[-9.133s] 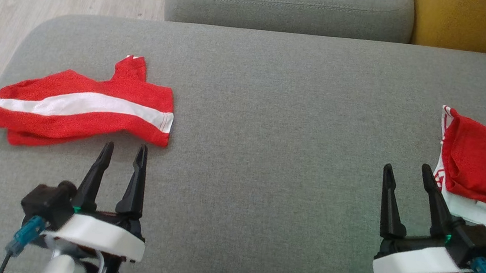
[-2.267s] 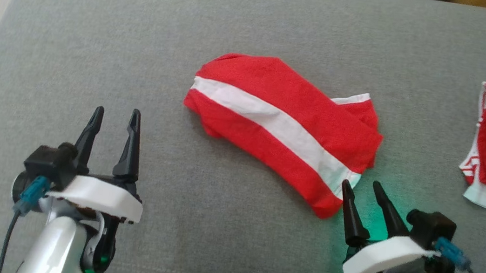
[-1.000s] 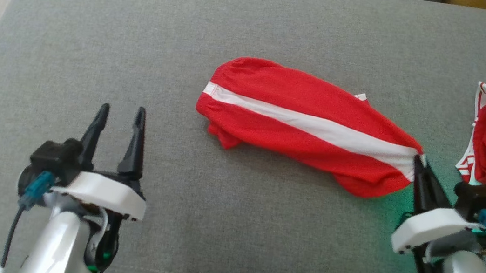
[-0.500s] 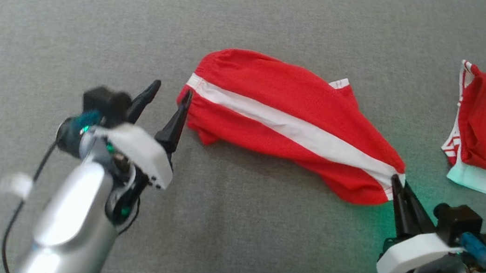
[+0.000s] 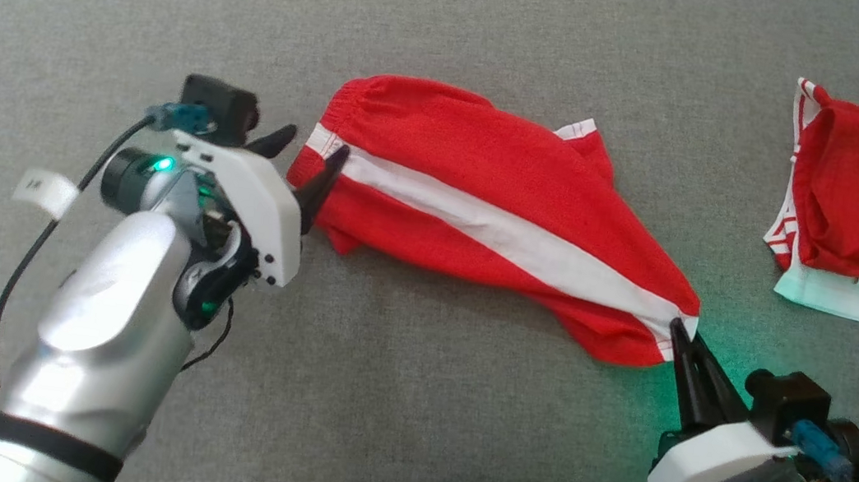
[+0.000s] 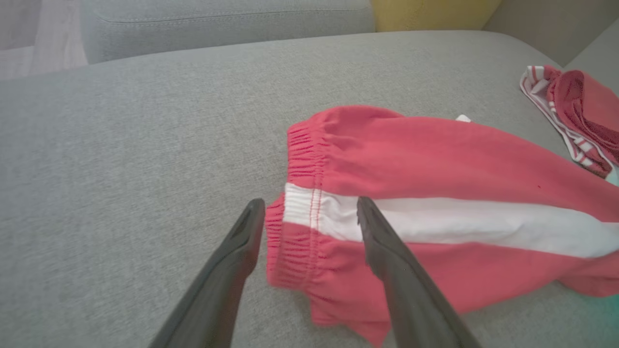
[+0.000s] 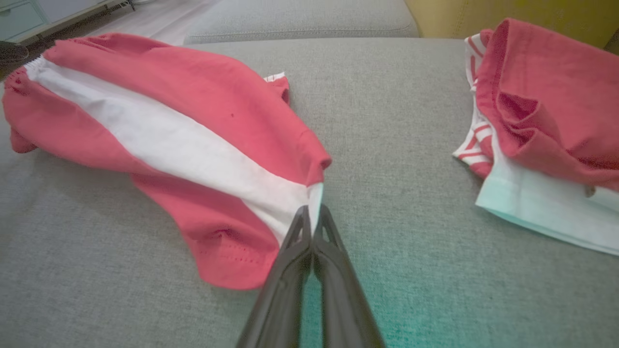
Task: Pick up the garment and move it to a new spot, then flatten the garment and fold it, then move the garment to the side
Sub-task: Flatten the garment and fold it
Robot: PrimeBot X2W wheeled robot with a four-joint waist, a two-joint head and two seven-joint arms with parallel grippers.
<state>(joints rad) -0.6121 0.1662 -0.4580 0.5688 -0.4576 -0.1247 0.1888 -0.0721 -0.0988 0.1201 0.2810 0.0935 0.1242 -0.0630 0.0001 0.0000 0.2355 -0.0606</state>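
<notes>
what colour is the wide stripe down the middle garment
The stripe is white, on the red garment; clearest in the right wrist view.

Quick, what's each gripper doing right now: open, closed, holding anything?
Left gripper: open, one end of the shorts between its fingers, not gripped.
Right gripper: shut on the shorts' other end.

Silver forearm, white housing, black tapered claw fingers, teal connector, green light.

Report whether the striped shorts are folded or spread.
Spread, not folded: the shorts lie stretched lengthwise on the sofa, right gripper shut on the hem, left gripper open at the waistband.
</notes>
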